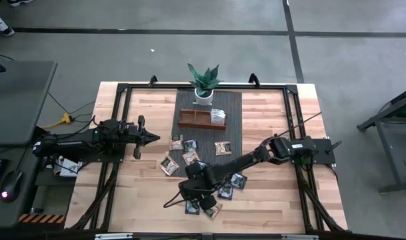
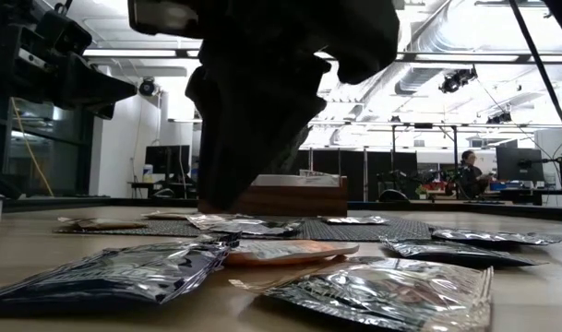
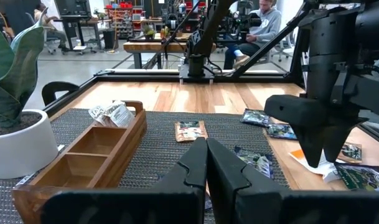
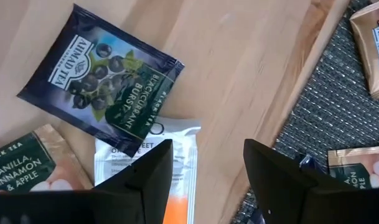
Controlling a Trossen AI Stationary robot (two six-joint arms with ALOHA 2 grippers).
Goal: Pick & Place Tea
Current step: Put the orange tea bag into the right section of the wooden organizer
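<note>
— High view first: where are your grippers?

— My right gripper (image 1: 201,189) is low over the bare wood near the front of the table, among the scattered tea sachets (image 1: 189,159); my own arm covers whatever lies straight beneath it. My left gripper (image 1: 151,137) waits by the left edge of the dark mat (image 1: 233,123), fingers pressed together, nothing between them.

— And the right fingers?

— Spread apart, holding nothing. Between them, in the right wrist view, lies an orange-and-white sachet (image 4: 177,180) — its lower end cut off, its top tucked under a dark blackcurrant sachet (image 4: 102,81). A vanilla-and-apple sachet (image 4: 33,162) is half out of frame beside it.

— The tray?

— The wooden tray (image 1: 197,122) sits on the mat in front of the potted plant (image 1: 204,83). One end compartment holds a few sachets (image 3: 111,113); I can't count them. In the low view my arm blocks only the left part of the tray, and the foil packets close by are too blurred to read.
</note>
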